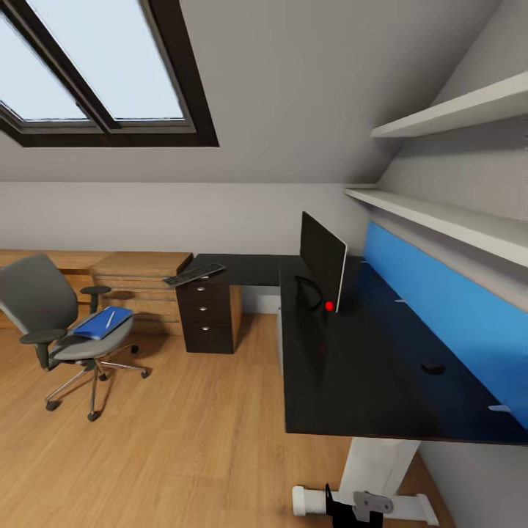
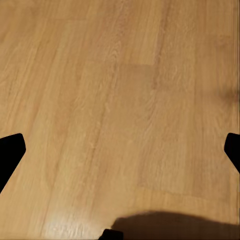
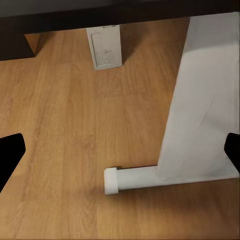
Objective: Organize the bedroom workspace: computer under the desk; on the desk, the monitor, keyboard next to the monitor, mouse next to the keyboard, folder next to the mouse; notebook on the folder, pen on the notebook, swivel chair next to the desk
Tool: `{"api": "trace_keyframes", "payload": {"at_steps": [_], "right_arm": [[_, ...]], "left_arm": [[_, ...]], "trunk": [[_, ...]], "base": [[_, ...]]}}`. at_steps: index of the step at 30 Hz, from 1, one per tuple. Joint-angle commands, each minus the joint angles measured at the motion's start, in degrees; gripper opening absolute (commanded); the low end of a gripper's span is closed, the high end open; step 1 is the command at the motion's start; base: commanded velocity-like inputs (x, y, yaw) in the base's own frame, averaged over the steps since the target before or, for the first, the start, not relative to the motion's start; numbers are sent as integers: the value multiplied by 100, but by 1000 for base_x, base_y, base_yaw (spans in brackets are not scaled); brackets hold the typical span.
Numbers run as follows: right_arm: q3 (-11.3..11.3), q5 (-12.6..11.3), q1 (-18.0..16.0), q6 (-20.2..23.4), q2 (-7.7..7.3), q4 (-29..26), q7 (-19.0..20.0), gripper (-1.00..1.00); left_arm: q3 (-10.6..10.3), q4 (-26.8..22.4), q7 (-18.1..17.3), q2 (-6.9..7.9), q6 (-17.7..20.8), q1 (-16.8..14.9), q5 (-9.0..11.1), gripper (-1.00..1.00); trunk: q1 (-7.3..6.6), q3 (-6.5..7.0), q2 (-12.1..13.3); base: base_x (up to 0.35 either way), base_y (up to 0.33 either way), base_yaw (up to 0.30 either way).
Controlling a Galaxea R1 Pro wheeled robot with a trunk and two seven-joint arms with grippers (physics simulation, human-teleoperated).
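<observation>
The black L-shaped desk (image 1: 367,381) stands at the right on a white leg (image 3: 200,100). On it are the monitor (image 1: 323,264), the keyboard (image 1: 194,274) over the drawer unit, and the small mouse (image 1: 433,367) near the blue panel. The swivel chair (image 1: 44,301) stands apart at the left, with the blue folder (image 1: 99,324) on its seat and the pen (image 1: 110,318) on the folder. I cannot make out the notebook. The grey computer (image 3: 105,47) sits under the desk. My left gripper (image 2: 120,155) and right gripper (image 3: 120,155) hang open above the floor.
A light-wood chest of drawers (image 1: 139,282) stands against the back wall behind the chair. A blue wall panel (image 1: 455,308) and two white shelves (image 1: 440,213) run along the desk's right side. Open wood floor (image 1: 183,440) lies between chair and desk.
</observation>
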Motion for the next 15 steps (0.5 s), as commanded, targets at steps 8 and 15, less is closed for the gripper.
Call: {"api": "trace_keyframes", "payload": {"at_steps": [8,15], "right_arm": [[-41,5,-7,-26,5,14,13,100],[-42,5,-7,-29,9,17,13,100]], "left_arm": [[-49,3,37,4,-27,-8,59,100],[-49,3,37,7,-27,-8,59,100]], "trunk": [[1,-8,-6],[1,32,-6]], "base": [[0,-347,3],[0,-347,109]]}}
